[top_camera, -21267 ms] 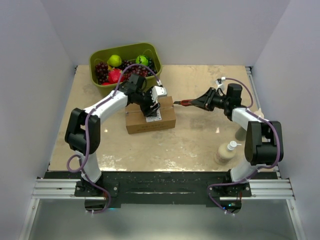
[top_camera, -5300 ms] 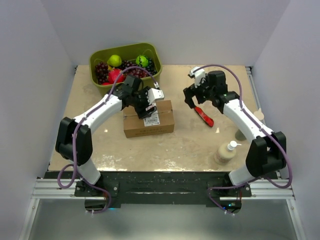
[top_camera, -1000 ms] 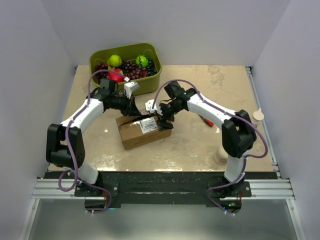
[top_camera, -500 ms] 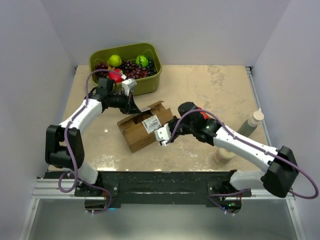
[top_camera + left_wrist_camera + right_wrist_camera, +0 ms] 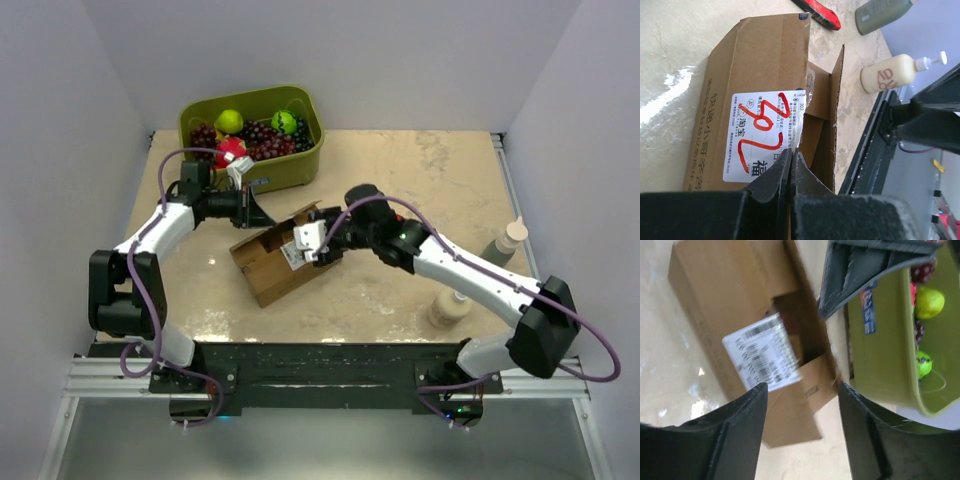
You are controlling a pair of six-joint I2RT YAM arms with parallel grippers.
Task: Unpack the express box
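The express box [image 5: 272, 262], brown cardboard, lies askew mid-table with its top flaps parted. Its white label [image 5: 765, 130] carries red handwriting. My left gripper [image 5: 264, 214] is at the box's far end, jaws shut, tips [image 5: 791, 152] resting at the edge of the labelled flap beside the open gap. Most likely they pinch the flap. My right gripper [image 5: 300, 244] hovers over the box's top from the right. In the right wrist view this gripper [image 5: 802, 390] is open and empty above the box [image 5: 715, 300].
An olive-green bin [image 5: 300, 165] of fruit stands just behind the box. A cream pump bottle [image 5: 448, 305] and a grey bottle [image 5: 500, 245] stand at the right. A red cutter [image 5: 817, 12] lies beyond the box.
My right arm swung away to the near side, then returned above the box with its jaws open. The box turned further askew. The left gripper drew slightly left and closed.
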